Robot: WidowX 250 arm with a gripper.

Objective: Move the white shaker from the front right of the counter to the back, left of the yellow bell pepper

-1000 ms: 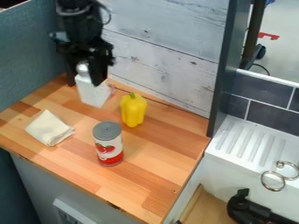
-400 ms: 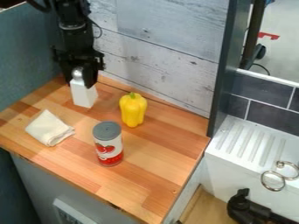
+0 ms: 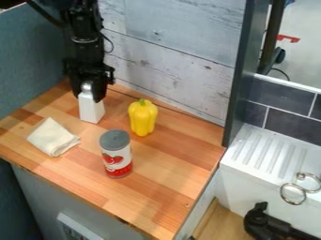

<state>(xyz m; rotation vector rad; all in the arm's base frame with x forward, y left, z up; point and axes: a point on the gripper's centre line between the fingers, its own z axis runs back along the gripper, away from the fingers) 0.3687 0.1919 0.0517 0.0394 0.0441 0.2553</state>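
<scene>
- Shaker [image 3: 91,111], white with a rounded silver top, stands nearly upright at the far left part of the wooden bench [image 3: 160,164]; whether its base touches the wood is hard to tell.
- The black end effector [image 3: 88,95] hangs down over it, fingers pinching its upper part – one on each side, just below the silver top.
- A yellow pepper [image 3: 143,119] with a green stem stands just right of the shaker, apart from it.
- A can [image 3: 116,157] with a grey lid and a red-and-white label stands upright, nearer the camera than the pepper.
- A folded cream cloth [image 3: 51,138] lies near the bench's left side, left of the can.
- Behind the bench is a pale plank wall [image 3: 179,65]; at right – past a dark upright panel [image 3: 241,75] – is a white ridged drainboard [image 3: 270,152].
</scene>
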